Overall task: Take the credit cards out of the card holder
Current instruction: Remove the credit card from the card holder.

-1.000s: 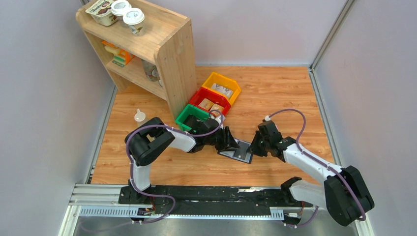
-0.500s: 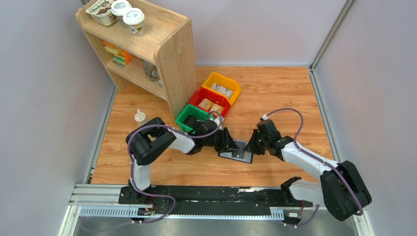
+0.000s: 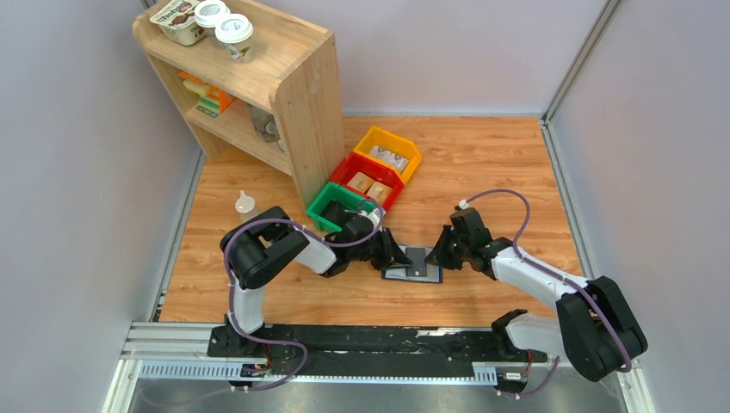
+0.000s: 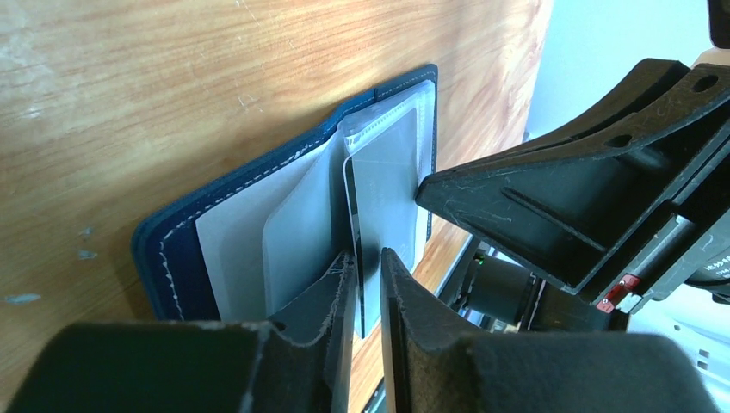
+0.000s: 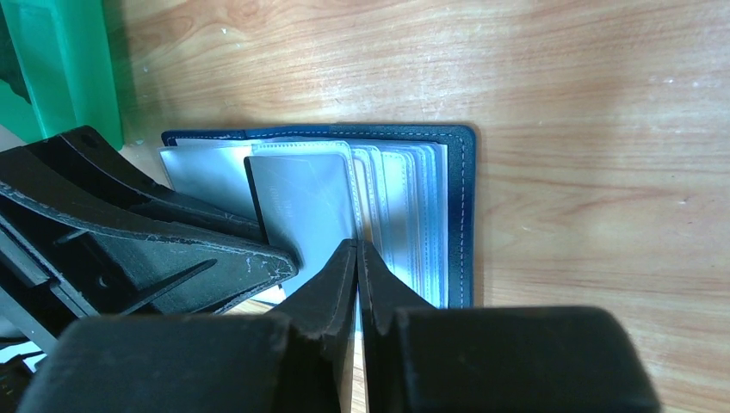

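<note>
Top external view: the left arm [image 3: 314, 249] lies low, reaching right. Its fingers [image 4: 336, 292] clamp one upright leaf of the open card holder [image 3: 417, 270], which lies flat on the tabletop [image 3: 491, 163]. The right arm [image 3: 534, 277] reaches left, fingers [image 5: 331, 284] pressed together at the sleeves. Bare wood lies beyond the holder's right edge.

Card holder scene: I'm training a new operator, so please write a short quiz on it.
1. True or false: the holder lies open.
2. How many coloured bins stand by the shelf? A two, B three, C four.
3. What does the left gripper pinch?
Key: 1 true; 2 B; 3 a leaf of the holder.
</note>
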